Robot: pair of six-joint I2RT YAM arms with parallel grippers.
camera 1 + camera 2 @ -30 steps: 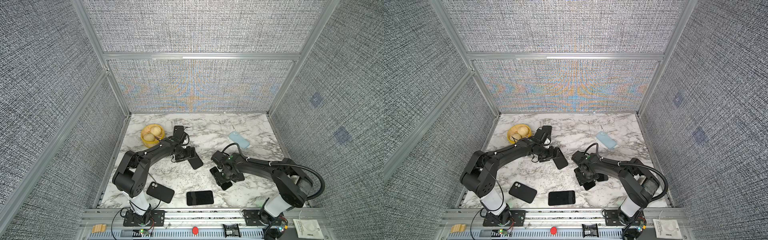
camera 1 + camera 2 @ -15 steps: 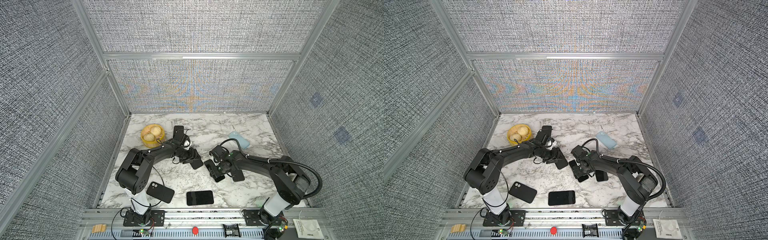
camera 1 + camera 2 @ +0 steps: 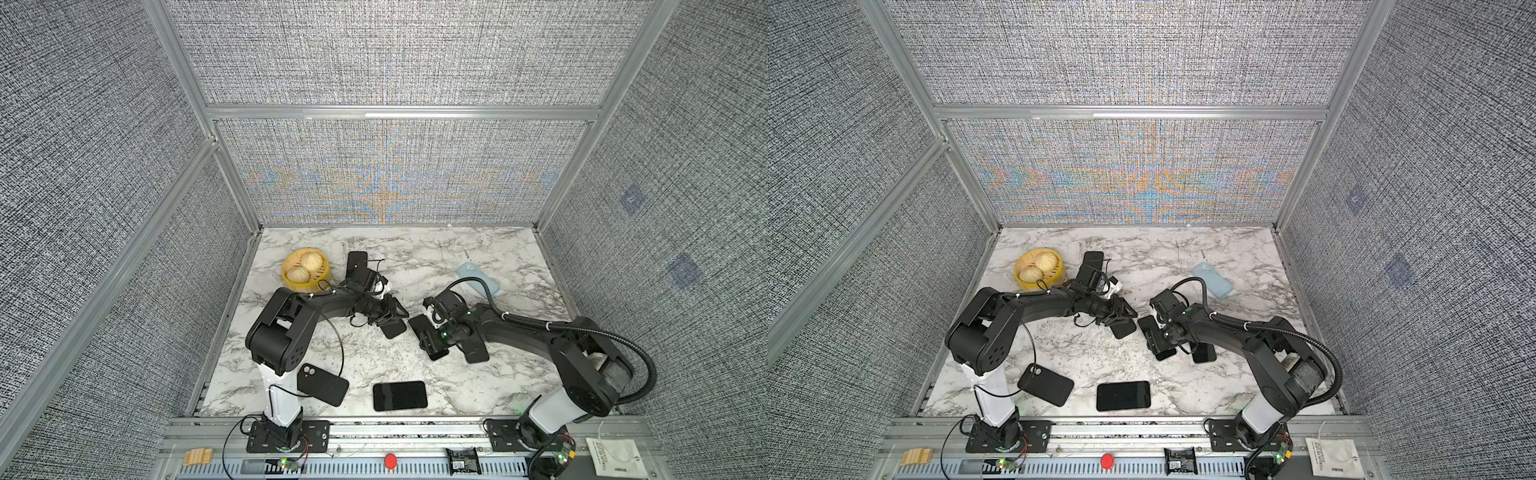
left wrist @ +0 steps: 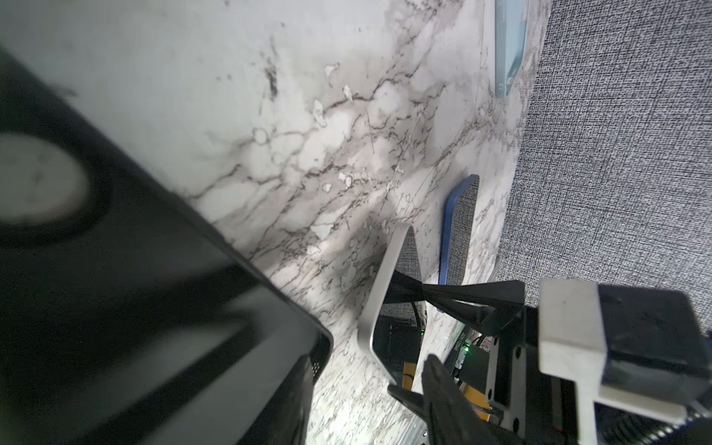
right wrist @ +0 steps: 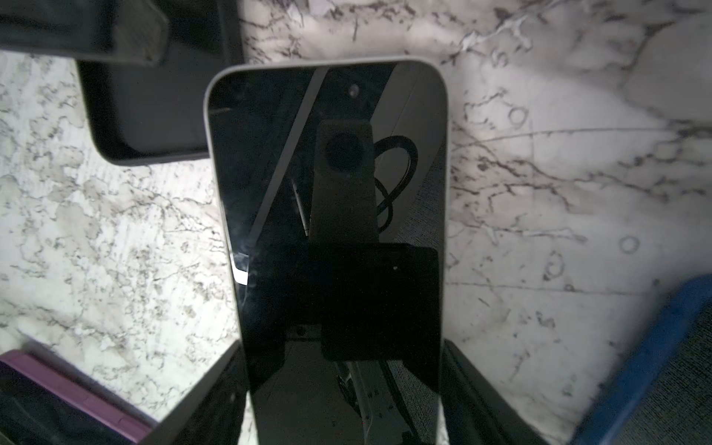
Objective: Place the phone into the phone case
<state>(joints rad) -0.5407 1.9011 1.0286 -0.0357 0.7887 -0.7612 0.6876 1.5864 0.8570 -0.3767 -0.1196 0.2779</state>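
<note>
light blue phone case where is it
In both top views the light blue phone case lies far right on the marble table, behind the right arm.

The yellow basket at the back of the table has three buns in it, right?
Not quite. The yellow basket at the back of the table has two buns in it, not three. Both top views show this.

Stretched low, left arm (image 3: 332, 303) and right arm (image 3: 519, 328) nearly meet mid-scene — right jaws clamped.

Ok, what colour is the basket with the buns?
Yellow basket, clearest in a top view.
</note>
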